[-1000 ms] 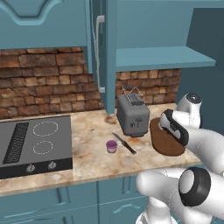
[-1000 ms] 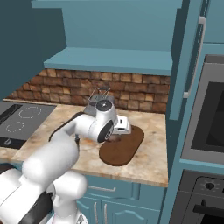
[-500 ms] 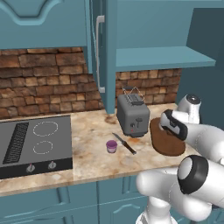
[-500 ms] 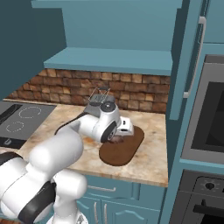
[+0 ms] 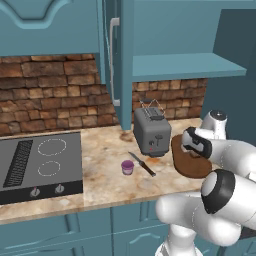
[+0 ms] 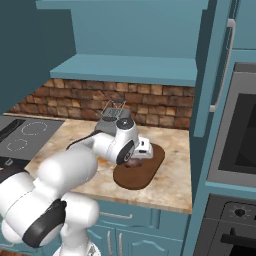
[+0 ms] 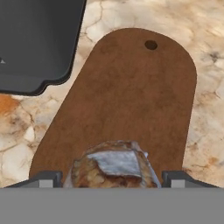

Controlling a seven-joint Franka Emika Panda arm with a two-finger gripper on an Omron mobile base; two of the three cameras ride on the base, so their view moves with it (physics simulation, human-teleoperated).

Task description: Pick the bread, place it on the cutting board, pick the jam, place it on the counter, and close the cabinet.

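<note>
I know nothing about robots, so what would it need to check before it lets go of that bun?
1. Bread between the gripper fingertips: ok.
2. Bread above the cutting board, not bare counter: ok.
3. Bread actually resting on the board: cannot tell.
4. Board surface ahead free of clutter: ok.
5. Toaster beside the board, apart from the gripper: ok.
6. Jam already on the counter; cabinet door open: not ok, closing remains.
</note>
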